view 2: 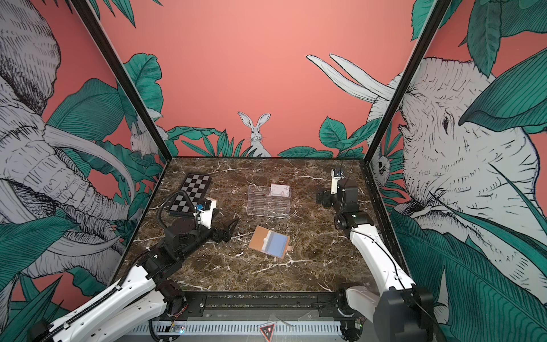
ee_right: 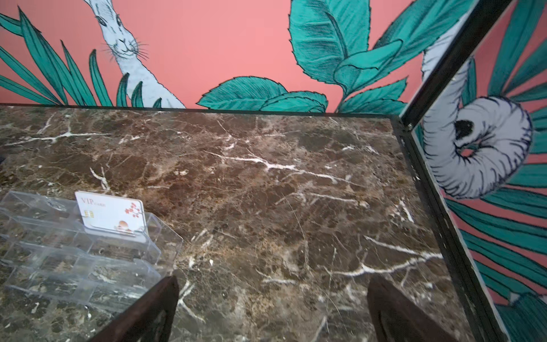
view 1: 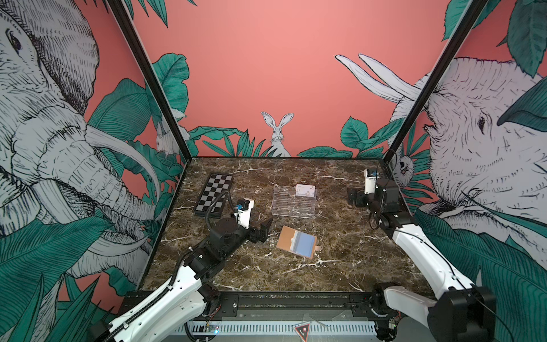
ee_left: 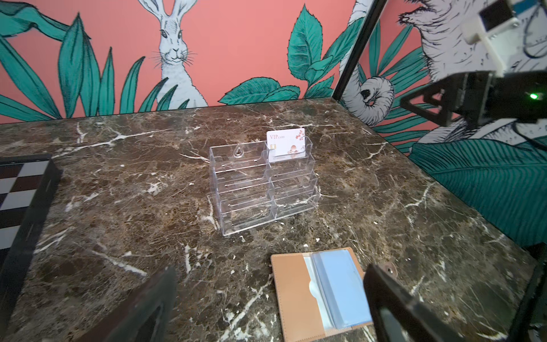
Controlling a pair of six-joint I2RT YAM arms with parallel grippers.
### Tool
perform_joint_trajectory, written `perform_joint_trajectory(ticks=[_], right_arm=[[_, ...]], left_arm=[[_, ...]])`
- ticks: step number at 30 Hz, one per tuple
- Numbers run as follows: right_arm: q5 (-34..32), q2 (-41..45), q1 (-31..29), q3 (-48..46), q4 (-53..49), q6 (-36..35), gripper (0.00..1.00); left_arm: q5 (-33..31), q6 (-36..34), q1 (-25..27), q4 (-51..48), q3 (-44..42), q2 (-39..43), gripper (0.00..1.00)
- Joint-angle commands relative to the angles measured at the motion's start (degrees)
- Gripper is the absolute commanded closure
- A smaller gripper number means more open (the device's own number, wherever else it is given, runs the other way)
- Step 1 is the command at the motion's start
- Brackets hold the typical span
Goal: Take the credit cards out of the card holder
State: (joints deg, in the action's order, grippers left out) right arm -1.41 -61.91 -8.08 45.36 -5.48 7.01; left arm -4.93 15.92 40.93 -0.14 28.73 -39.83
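Note:
The tan card holder point(view 1: 285, 239) point(view 2: 259, 238) point(ee_left: 291, 296) lies open on the marble. No credit card shows in its pale blue sleeves. A white credit card marked VIP point(view 1: 305, 190) point(view 2: 279, 190) point(ee_left: 285, 143) point(ee_right: 111, 214) stands in the top right slot of the clear rack point(view 1: 291, 205) point(ee_left: 245, 192) point(ee_right: 74, 254). My left gripper point(view 1: 263, 231) point(view 2: 228, 228) point(ee_left: 270, 275) is open, just left of the card holder and holding nothing. My right gripper point(view 1: 353, 197) point(view 2: 321, 197) point(ee_right: 273, 281) is open over bare marble, right of the rack.
A black-and-white chequered board point(view 1: 213, 194) point(view 2: 192, 192) point(ee_left: 20, 192) lies at the back left, behind my left arm. Printed walls close in the tabletop on three sides, and my right arm stands close to the right wall.

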Motion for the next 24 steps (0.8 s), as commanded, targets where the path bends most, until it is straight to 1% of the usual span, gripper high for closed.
perform_joint_trajectory(ticks=[1, 2, 6, 9, 11, 17, 21, 24], right_arm=[[-2.8, 5.9, 0.8, -5.3, 2.8, 1.9, 0.02], [-3.5, 7.9, 1.0, -7.4, 3.3, 2.3, 0.02], [-4.6, 15.0, 1.7, -14.2, 4.3, 3.7, 0.02], [-5.7, 19.3, 1.8, -19.1, 6.1, 4.6, 0.02], [-6.2, 21.2, 1.8, -21.6, 7.3, 4.9, 0.02], [-7.1, 22.4, 2.0, -25.2, 9.3, 3.4, 0.02], [-7.2, 20.9, 2.1, -26.7, 11.2, 1.8, 0.02], [-7.3, 19.3, 2.3, -27.1, 12.5, 1.0, 0.02]], left_arm=[[-5.8, -0.8, -0.4, -0.5, 1.3, -0.1, 0.01], [-6.8, -1.0, -2.2, -1.1, 1.7, -0.3, 0.01], [-8.3, -2.7, -3.7, -1.8, 1.9, -0.9, 0.01], [-12.0, -3.3, -4.5, -2.6, 1.9, -2.0, 0.01], [-13.8, -3.1, -5.9, -1.7, 1.2, -2.6, 0.01], [-17.1, -4.3, -10.2, 5.9, -2.7, -4.0, 0.01], [-19.7, -8.5, -13.7, 9.8, -3.7, -7.0, 0.01], [-20.6, -14.0, -16.7, 16.4, -5.8, -9.3, 0.01]])
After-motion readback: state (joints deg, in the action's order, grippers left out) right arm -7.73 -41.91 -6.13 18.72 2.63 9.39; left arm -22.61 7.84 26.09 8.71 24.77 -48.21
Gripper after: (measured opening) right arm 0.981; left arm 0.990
